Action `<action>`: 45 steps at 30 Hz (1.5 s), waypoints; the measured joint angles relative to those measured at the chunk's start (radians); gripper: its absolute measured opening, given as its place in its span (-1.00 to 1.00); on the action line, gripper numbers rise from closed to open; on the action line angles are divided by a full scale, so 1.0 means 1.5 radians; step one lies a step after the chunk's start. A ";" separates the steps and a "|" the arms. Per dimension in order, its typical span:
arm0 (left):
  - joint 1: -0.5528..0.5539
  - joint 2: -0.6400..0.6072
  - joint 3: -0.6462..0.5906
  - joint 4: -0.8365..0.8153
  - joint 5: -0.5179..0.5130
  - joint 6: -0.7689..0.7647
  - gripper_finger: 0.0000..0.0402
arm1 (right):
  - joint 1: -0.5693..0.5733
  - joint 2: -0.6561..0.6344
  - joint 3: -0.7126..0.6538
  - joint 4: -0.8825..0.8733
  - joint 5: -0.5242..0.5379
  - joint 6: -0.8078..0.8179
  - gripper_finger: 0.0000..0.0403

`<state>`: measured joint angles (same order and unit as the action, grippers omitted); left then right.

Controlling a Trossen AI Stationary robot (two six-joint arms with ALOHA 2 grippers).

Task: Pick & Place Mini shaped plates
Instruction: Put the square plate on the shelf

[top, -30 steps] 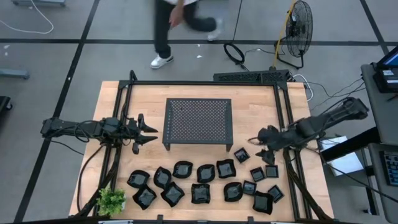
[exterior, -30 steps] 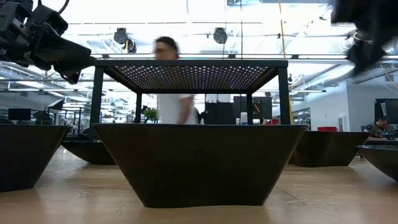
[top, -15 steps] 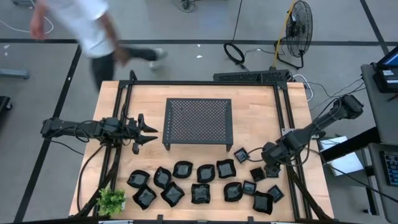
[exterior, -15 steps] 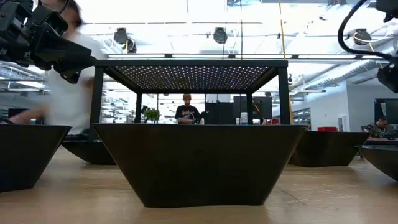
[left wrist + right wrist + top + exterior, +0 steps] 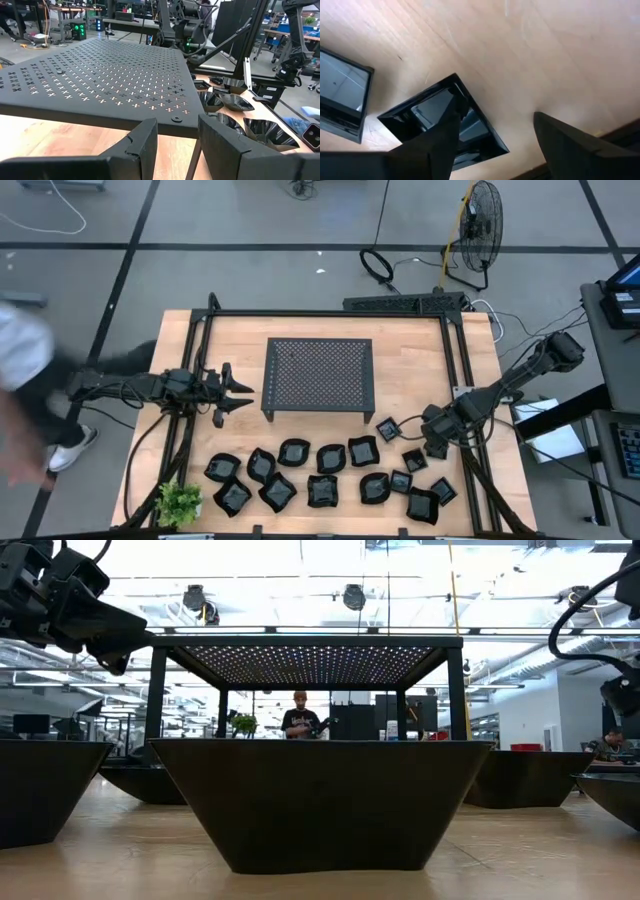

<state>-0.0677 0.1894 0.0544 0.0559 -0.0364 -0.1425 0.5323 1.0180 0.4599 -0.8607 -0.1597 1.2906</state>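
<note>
On the wooden surface (image 5: 400, 360) stands the black perforated rack (image 5: 318, 373), the landmark. Nearer the camera side than the rack lie the mini shaped plates (image 5: 330, 458) (some square, some wavy-edged). Left of the rack waits the left end effector (image 5: 240, 394), fingers parted, empty. Right of the rack, low over one square plate (image 5: 445, 120), hangs the right end effector (image 5: 428, 430), spread wide, one finger (image 5: 440, 140) over the plate.

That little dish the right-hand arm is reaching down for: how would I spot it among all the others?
Start at the big perforated black rack mid-table, then look past its front right corner to the cluster of mini shaped plates. The small square plate lies at the cluster's upper right, under the right gripper, whose open fingers straddle one edge of it.
</note>
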 joint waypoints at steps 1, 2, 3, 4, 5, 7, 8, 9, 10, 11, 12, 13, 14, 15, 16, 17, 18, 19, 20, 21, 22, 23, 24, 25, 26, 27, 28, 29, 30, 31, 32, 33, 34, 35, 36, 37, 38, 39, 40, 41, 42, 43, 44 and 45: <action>0.000 0.000 0.000 0.000 0.000 0.000 -0.28 | 0.000 0.000 -0.001 0.000 0.003 0.000 0.19; 0.000 0.000 0.000 0.000 0.000 0.000 -0.28 | 0.000 0.000 -0.001 0.000 0.005 -0.001 0.17; 0.000 0.000 0.000 0.000 0.000 0.000 -0.28 | 0.000 0.000 -0.001 0.001 0.008 -0.004 0.15; 0.000 0.000 0.000 0.000 0.000 0.000 -0.28 | 0.000 0.000 -0.002 0.003 0.009 -0.006 0.13; 0.000 0.000 0.000 0.000 0.000 0.000 -0.28 | 0.000 0.000 -0.002 0.008 0.012 -0.006 0.10; 0.000 0.000 0.000 0.000 0.000 0.000 -0.28 | 0.000 0.000 -0.002 0.017 0.013 -0.008 0.04; 0.000 0.000 0.000 0.000 0.000 0.000 -0.28 | -0.001 0.000 -0.003 0.020 0.014 -0.010 0.00; 0.000 0.000 0.000 0.000 0.000 0.000 -0.28 | -0.001 0.000 -0.003 0.023 0.018 -0.011 -0.03; 0.000 0.000 0.000 0.000 0.000 0.000 -0.28 | -0.001 0.000 -0.003 0.027 0.020 -0.011 -0.07; 0.000 0.000 0.000 0.000 0.000 0.000 -0.28 | -0.001 0.000 -0.003 0.031 0.023 -0.011 -0.10; 0.000 0.000 0.000 0.000 0.000 0.000 -0.28 | -0.001 0.000 -0.003 0.033 0.027 -0.011 -0.13; 0.000 0.000 0.000 0.000 0.000 0.000 -0.28 | -0.001 0.000 -0.003 0.035 0.031 -0.013 -0.17; 0.000 0.000 0.000 0.000 0.000 0.000 -0.28 | -0.001 0.000 -0.003 0.037 0.034 -0.013 -0.20; 0.000 0.000 0.000 0.000 0.000 0.000 -0.28 | -0.001 0.000 -0.003 0.039 0.036 -0.013 -0.23; 0.000 0.000 0.000 0.000 0.000 0.000 -0.28 | -0.001 0.001 -0.003 0.041 0.037 -0.013 -0.27; 0.000 0.000 0.000 0.000 0.000 0.000 -0.28 | -0.001 0.001 -0.003 0.043 0.039 -0.014 -0.30; 0.000 0.000 0.000 0.000 0.000 0.000 -0.28 | -0.001 0.001 -0.003 0.046 0.040 -0.013 -0.33; 0.000 0.000 0.000 0.000 0.000 0.000 -0.28 | -0.001 0.001 -0.003 0.049 0.043 -0.014 -0.36; 0.000 0.000 0.000 0.000 0.000 0.000 -0.28 | -0.001 0.001 -0.003 0.053 0.047 -0.013 -0.39; 0.000 0.000 0.000 0.000 0.000 0.000 -0.28 | -0.001 0.001 -0.003 0.057 0.052 -0.013 -0.42; 0.000 0.000 0.000 0.000 0.000 0.000 -0.28 | -0.001 0.001 -0.003 0.061 0.056 -0.014 -0.45; 0.000 0.000 0.000 0.000 0.000 0.000 -0.28 | -0.001 0.001 -0.003 0.064 0.059 -0.014 -0.48; 0.000 0.000 0.000 0.000 0.000 0.000 -0.28 | -0.001 0.001 -0.003 0.068 0.062 -0.016 -0.51; 0.000 0.000 0.000 0.000 0.000 0.000 -0.28 | -0.001 0.001 -0.003 0.071 0.064 -0.018 -0.54; 0.000 0.000 0.000 0.000 0.000 0.000 -0.28 | -0.001 0.001 -0.003 0.074 0.066 -0.019 -0.57; 0.000 0.000 0.000 0.000 0.000 0.000 -0.28 | -0.001 0.001 -0.003 0.076 0.067 -0.019 -0.60; 0.000 0.000 0.000 0.000 0.000 0.000 -0.28 | -0.001 0.001 -0.003 0.079 0.069 -0.020 -0.64; 0.000 0.000 0.000 0.000 0.000 0.000 -0.28 | -0.001 0.001 -0.003 0.081 0.072 -0.020 -0.67; 0.000 0.000 0.000 0.000 0.000 0.000 -0.28 | -0.001 0.001 -0.003 0.086 0.077 -0.019 -0.70; 0.000 0.000 0.000 0.000 0.000 0.000 -0.28 | -0.001 0.000 -0.004 0.090 0.083 -0.020 -0.74; 0.000 0.000 0.000 0.000 0.000 0.000 -0.28 | -0.001 -0.001 -0.004 0.094 0.089 -0.022 -0.77; 0.000 0.000 0.000 0.000 0.000 0.000 -0.28 | -0.001 -0.002 -0.004 0.097 0.093 -0.026 -0.80; 0.000 0.000 0.000 0.000 0.000 0.000 -0.28 | -0.001 -0.005 -0.004 0.101 0.097 -0.030 -0.84; 0.000 0.000 0.000 0.000 0.000 0.000 -0.28 | -0.001 -0.008 -0.005 0.105 0.101 -0.031 -0.88; 0.000 0.000 0.000 0.000 0.000 0.000 -0.28 | -0.002 -0.012 -0.005 0.109 0.108 -0.031 -0.91; 0.000 0.000 0.000 0.000 0.000 0.000 -0.28 | -0.002 -0.016 -0.005 0.111 0.116 -0.031 -0.95; 0.000 0.000 0.000 0.000 0.000 0.000 -0.28 | -0.002 -0.022 -0.005 0.113 0.123 -0.032 -0.97; 0.000 0.000 0.000 0.000 0.000 0.000 -0.28 | -0.002 -0.027 -0.005 0.116 0.130 -0.033 -0.98; 0.000 0.000 0.000 0.000 0.000 0.000 -0.28 | -0.002 -0.032 -0.005 0.116 0.138 -0.035 -0.98; 0.000 0.000 0.000 0.000 0.000 0.000 -0.28 | -0.002 -0.038 -0.005 0.118 0.145 -0.036 -0.98; 0.000 0.000 0.000 0.000 0.000 0.000 -0.28 | -0.002 -0.044 -0.005 0.120 0.151 -0.036 -0.98; 0.000 0.000 0.000 0.000 0.000 0.000 -0.28 | -0.002 -0.051 -0.005 0.123 0.159 -0.036 -0.99; 0.000 0.000 0.000 0.000 0.000 0.000 -0.28 | -0.002 -0.059 -0.005 0.124 0.163 -0.036 -0.99; 0.000 0.000 0.000 0.000 0.000 0.000 -0.28 | -0.002 -0.066 -0.005 0.127 0.166 -0.036 -0.99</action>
<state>-0.0680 0.1894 0.0544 0.0555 -0.0360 -0.1425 0.5297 0.9186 0.4526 -0.6695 0.0886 1.2366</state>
